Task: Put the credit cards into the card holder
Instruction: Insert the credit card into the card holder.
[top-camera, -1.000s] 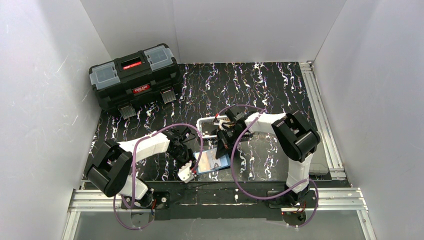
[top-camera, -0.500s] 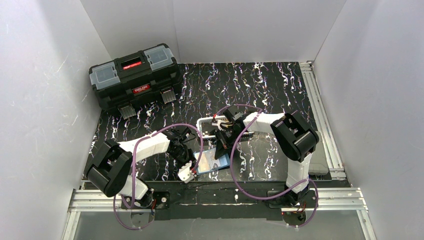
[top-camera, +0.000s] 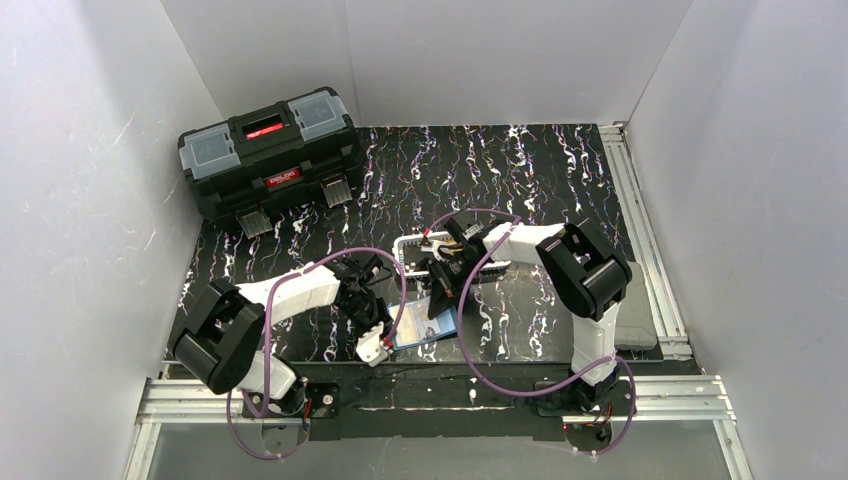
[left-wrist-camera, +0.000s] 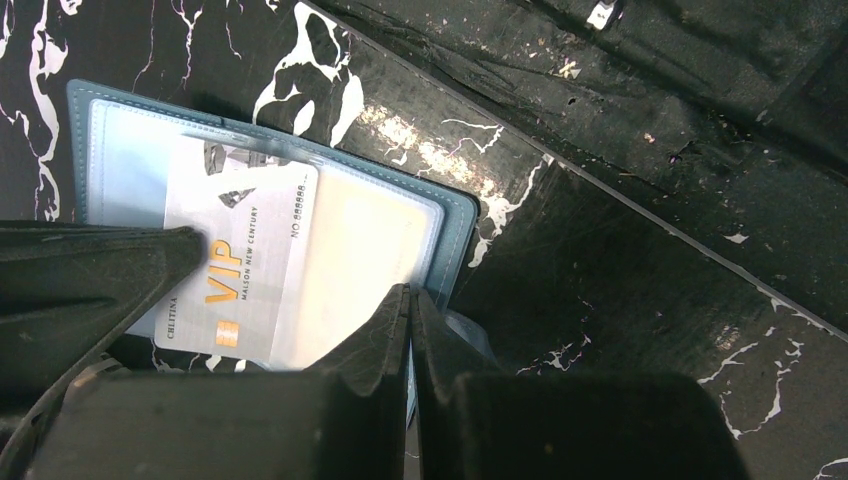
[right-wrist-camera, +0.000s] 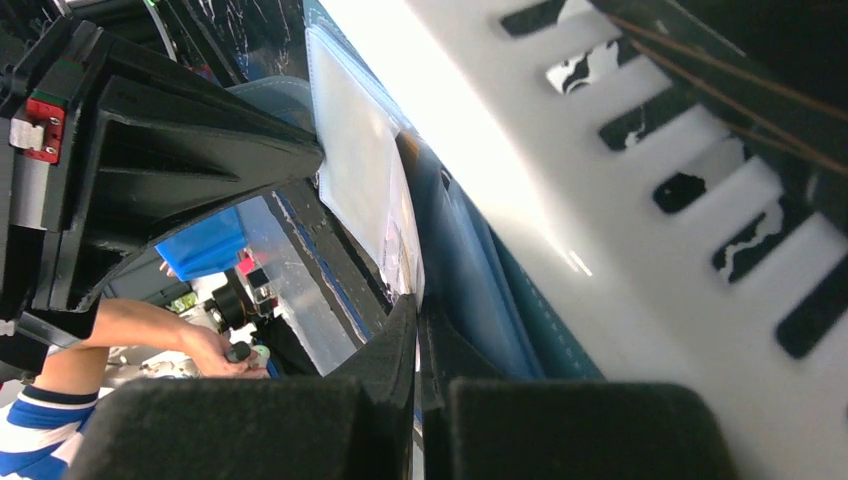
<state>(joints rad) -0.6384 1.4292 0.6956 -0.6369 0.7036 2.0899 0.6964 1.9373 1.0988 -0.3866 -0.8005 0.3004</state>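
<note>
Left wrist | holder (left-wrist-camera: 455, 230) open, pale card (left-wrist-camera: 240, 265) sleeved | left tool (left-wrist-camera: 408, 298), right tool (right-wrist-camera: 415, 312) closed | card likely stiff, slick, thin: pinch edge

Top camera: fixed high on the near side of the card holder (top-camera: 425, 325), tilted down, takes in the whole table (top-camera: 520, 170). Left wrist camera: directly over the card holder, facing down, very near. Right wrist camera: low beside it, looking along the basket (right-wrist-camera: 620, 200) wall, very near. All three share the card holder.
</note>
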